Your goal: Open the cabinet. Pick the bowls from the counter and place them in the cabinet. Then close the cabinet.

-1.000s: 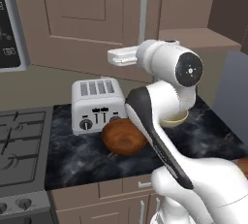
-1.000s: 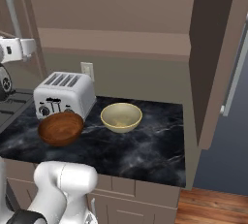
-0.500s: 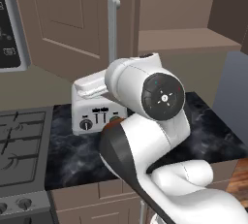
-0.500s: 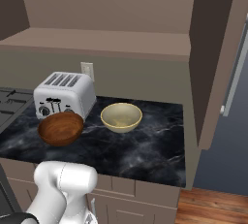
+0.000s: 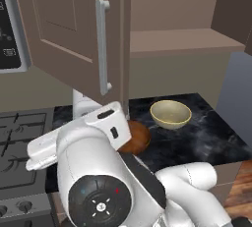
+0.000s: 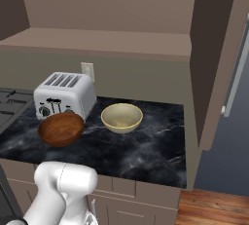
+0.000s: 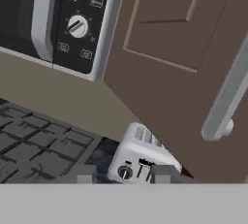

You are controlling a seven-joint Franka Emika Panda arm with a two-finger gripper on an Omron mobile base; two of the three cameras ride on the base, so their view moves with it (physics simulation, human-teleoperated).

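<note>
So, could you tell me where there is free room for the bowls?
The cabinet shelf lies bare along its whole width. On the counter, the right end past the cream bowl is free. It is crowded beside the toaster, where the wooden bowl sits.

Arm hides part of the wooden bowl (image 5: pixel 137 139) in the left base view.

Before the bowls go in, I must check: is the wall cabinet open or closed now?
Open. Both doors of the cabinet stand swung out, baring its inner shelf.
</note>
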